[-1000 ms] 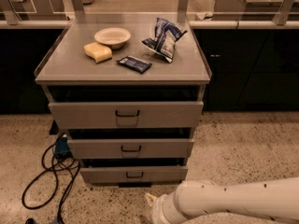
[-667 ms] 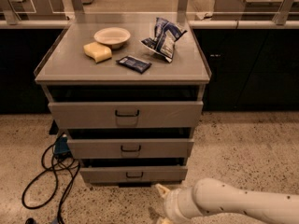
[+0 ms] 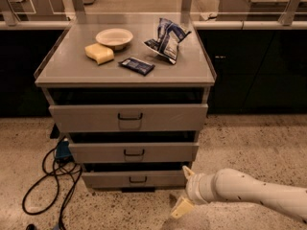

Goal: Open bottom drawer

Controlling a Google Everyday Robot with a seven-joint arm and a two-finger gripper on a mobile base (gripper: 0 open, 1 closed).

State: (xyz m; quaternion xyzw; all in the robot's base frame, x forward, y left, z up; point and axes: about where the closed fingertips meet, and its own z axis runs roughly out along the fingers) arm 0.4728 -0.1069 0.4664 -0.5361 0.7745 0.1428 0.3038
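The bottom drawer (image 3: 110, 179) is the slimmest grey front of three in the metal cabinet, with a small dark loop handle (image 3: 137, 179) at its centre. It sits close in under the drawer above. My gripper (image 3: 184, 191) comes in from the lower right on a white arm, just off the drawer's right end and near the floor. Its two cream fingers are spread apart, one fingertip (image 3: 187, 172) by the drawer's right corner, the other lower, with nothing between them.
The cabinet top (image 3: 72, 71) holds a white bowl (image 3: 114, 37), a yellow sponge (image 3: 99, 53), a dark packet (image 3: 137, 65) and a chip bag (image 3: 166, 40). Black cables (image 3: 48, 181) and a blue plug lie on the speckled floor at the left. Dark counters stand behind.
My arm has pushed forward and rightward toward the bottom drawer's right end. The drawers have not moved.
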